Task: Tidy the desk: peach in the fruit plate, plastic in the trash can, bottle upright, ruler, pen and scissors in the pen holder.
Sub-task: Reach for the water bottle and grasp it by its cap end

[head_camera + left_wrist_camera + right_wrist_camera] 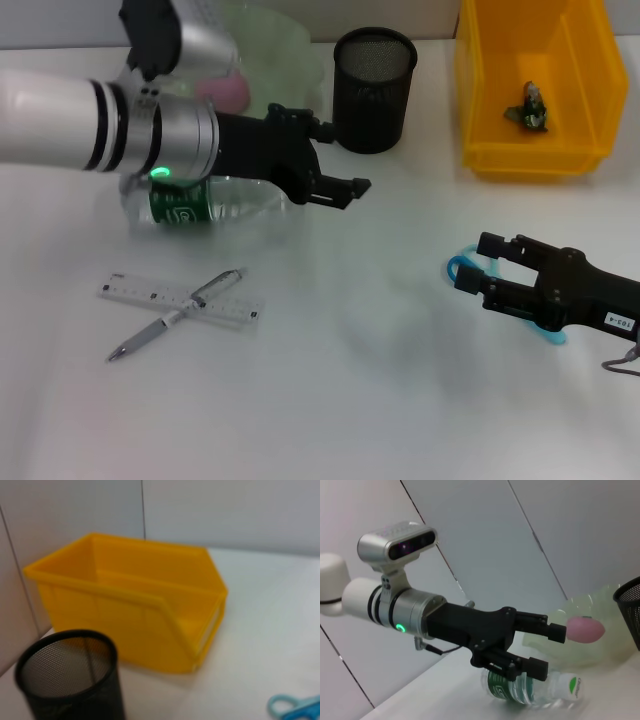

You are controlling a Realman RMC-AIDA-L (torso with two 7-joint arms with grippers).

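Note:
A clear bottle (pixel 205 203) with a green label lies on its side; it shows in the right wrist view too, bottle (pixel 535 690). My left gripper (pixel 345 157) hovers open just beyond it, empty; left gripper (pixel 547 649). A pink peach (pixel 226 90) sits in the pale green fruit plate (pixel 290 50). The crumpled plastic (pixel 530 107) is in the yellow trash can (pixel 480 90). A ruler (pixel 160 297) and pen (pixel 215 288) lie crossed at front left. My right gripper (pixel 478 265) stands open over the blue scissors (pixel 455 268). The black mesh pen holder (pixel 373 90) stands empty.
The trash can (pixel 130 610) sits right of the pen holder (pixel 70 680) against the back wall. The scissors' handle (pixel 295 707) lies on the white table in front of them. Plate and peach (pixel 585 629) are behind the bottle.

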